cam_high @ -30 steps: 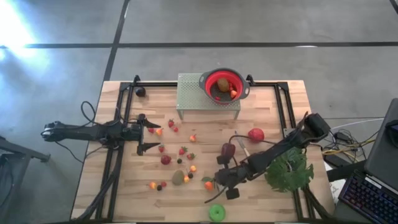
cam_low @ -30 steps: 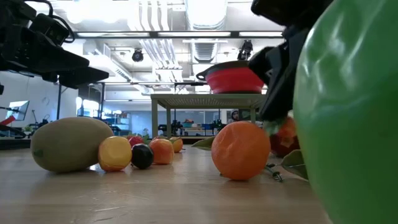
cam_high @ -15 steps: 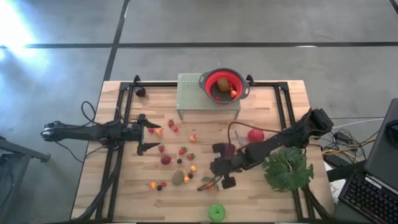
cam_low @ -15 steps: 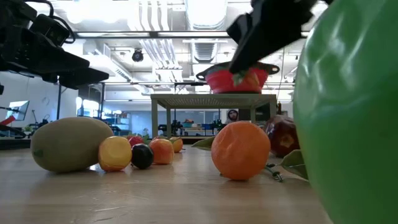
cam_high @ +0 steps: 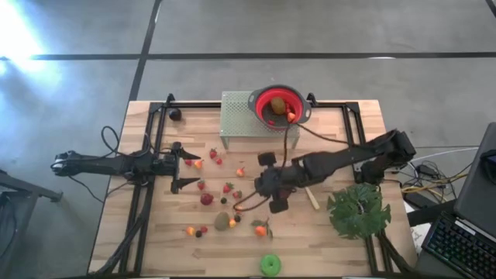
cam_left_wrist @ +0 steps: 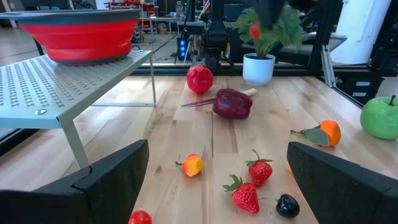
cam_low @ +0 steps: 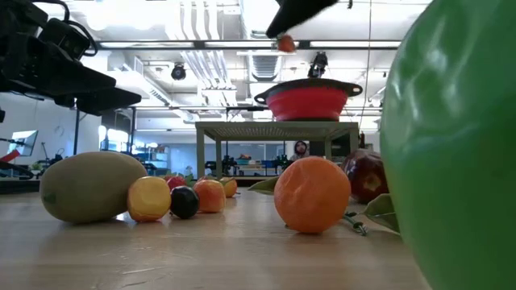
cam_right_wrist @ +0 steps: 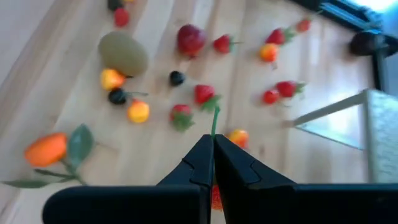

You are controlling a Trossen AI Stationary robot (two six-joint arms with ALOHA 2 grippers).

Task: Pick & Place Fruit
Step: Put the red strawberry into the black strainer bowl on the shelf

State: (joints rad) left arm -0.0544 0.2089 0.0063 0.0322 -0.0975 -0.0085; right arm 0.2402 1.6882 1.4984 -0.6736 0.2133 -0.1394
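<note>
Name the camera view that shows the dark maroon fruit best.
The left wrist view: the dark maroon fruit lies whole and unobstructed on the wood beside the red apple. The low view shows it partly covered; the high and right wrist views don't show it.

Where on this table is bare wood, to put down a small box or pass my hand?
Free: the near edge between the green apple and the leaf, and the near-left corner left of the apple. Crowded: the middle, with strawberries and a kiwi, where the right gripper hangs shut on a small red fruit. The left gripper hangs open at left.
</note>
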